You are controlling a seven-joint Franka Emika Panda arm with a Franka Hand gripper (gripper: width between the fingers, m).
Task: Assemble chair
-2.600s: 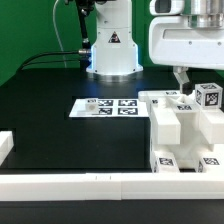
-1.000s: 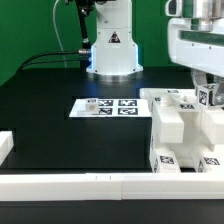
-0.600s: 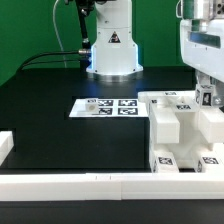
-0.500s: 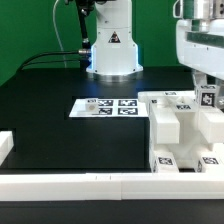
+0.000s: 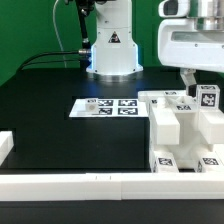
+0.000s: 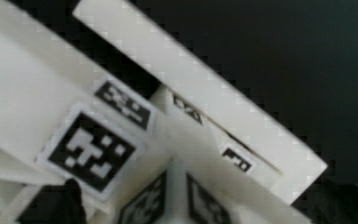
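The white chair parts (image 5: pixel 178 125) lie grouped at the exterior view's right, each with black-and-white tags. A small tagged block (image 5: pixel 207 97) stands on top of the group at the far right. My gripper (image 5: pixel 200 82) hangs just above this block with its fingers apart, one dark finger (image 5: pixel 186 78) beside the block on the exterior view's left. It looks open and holds nothing. In the wrist view a tagged corner of a white part (image 6: pixel 179 195) lies between my fingers (image 6: pixel 55 200), with a long white slab (image 6: pixel 211 90) beyond.
The marker board (image 5: pixel 108 106) lies flat in the table's middle. The arm's white base (image 5: pixel 110 50) stands behind it. A long white rail (image 5: pixel 90 185) edges the front, with a white block (image 5: pixel 5 146) at the exterior view's left.
My gripper has barely moved and is still at the exterior view's far right, above the small block. The small block has turned; the other chair parts have not moved.
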